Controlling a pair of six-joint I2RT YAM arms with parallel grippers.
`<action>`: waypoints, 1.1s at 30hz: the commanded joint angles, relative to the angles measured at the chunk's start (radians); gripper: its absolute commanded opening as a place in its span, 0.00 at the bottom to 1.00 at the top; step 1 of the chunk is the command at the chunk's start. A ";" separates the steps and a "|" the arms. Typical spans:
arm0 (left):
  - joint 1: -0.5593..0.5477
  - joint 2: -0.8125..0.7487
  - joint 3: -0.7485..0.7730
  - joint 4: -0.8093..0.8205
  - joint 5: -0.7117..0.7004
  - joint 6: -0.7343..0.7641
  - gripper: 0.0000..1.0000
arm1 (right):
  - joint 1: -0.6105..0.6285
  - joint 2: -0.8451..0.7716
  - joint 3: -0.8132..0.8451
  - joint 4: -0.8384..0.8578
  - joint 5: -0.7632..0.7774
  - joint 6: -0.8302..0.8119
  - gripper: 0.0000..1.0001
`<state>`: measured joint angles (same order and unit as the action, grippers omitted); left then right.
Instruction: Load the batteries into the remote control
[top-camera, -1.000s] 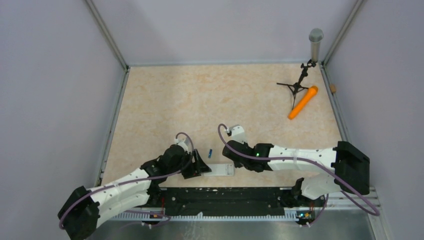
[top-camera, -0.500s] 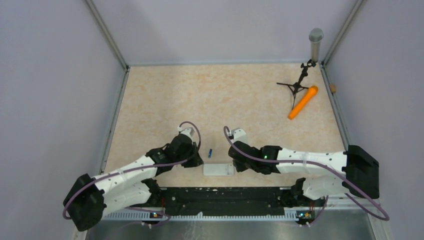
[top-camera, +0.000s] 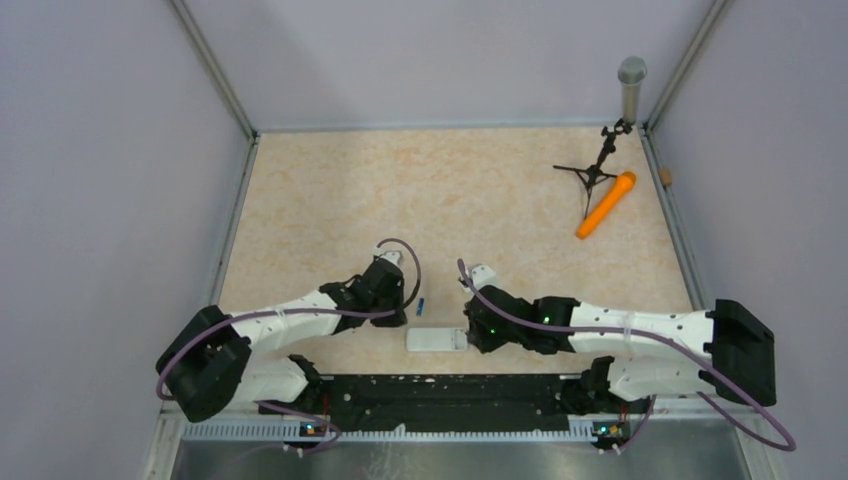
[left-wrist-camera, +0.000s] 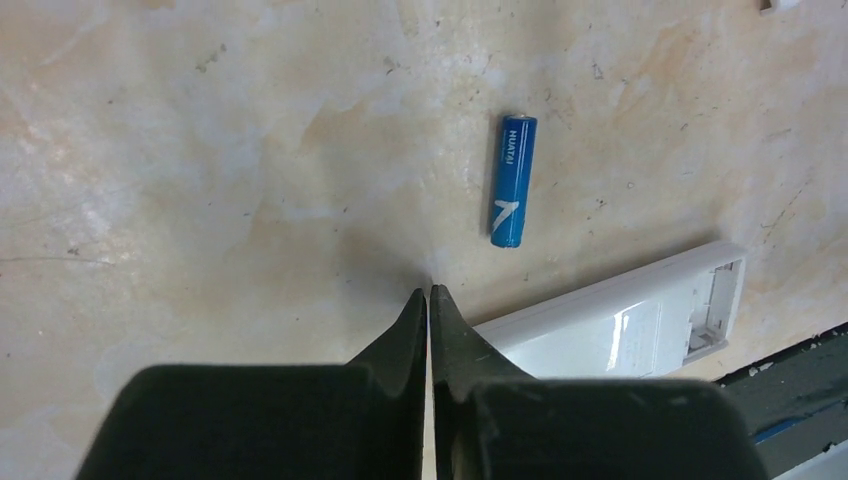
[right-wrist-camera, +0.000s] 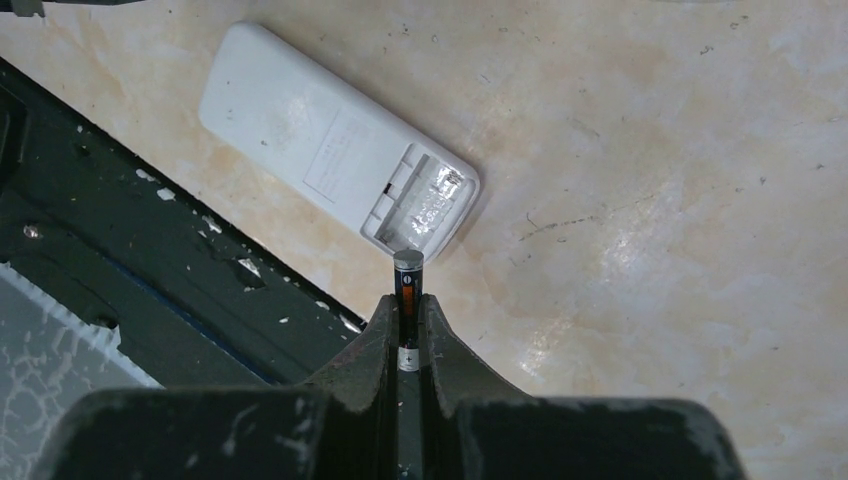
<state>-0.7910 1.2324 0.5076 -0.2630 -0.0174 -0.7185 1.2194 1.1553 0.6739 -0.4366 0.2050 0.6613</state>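
Observation:
The white remote control (top-camera: 437, 340) lies back up near the table's front edge, its battery bay open at its right end (right-wrist-camera: 418, 202); it also shows in the left wrist view (left-wrist-camera: 620, 325). The blue battery (top-camera: 421, 304) lies loose on the table just beyond the remote, clear in the left wrist view (left-wrist-camera: 512, 180). My left gripper (left-wrist-camera: 429, 296) is shut and empty, tips near the remote's long edge, short of the blue battery. My right gripper (right-wrist-camera: 408, 303) is shut on the dark battery (right-wrist-camera: 407, 290), held lengthwise, its end close above the open bay.
An orange microphone (top-camera: 606, 204) and a small black tripod stand (top-camera: 592, 172) lie at the far right. A grey microphone (top-camera: 631, 86) stands in the back right corner. A black rail (top-camera: 450, 400) runs along the near edge, right by the remote.
My left gripper has left the remote's left end and moved back toward the blue battery. My right gripper has slid down to the remote's right end.

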 joint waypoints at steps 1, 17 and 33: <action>-0.003 0.034 0.026 0.034 0.011 0.045 0.00 | -0.008 -0.023 -0.009 0.023 -0.015 -0.008 0.00; -0.067 -0.004 -0.041 0.014 0.133 0.048 0.00 | -0.007 -0.014 -0.034 0.018 -0.040 0.007 0.00; -0.232 0.008 -0.047 0.055 0.131 -0.073 0.00 | -0.008 -0.029 0.003 -0.046 0.009 -0.011 0.00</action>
<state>-1.0103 1.2331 0.4812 -0.2367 0.1158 -0.7544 1.2190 1.1534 0.6350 -0.4683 0.1844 0.6651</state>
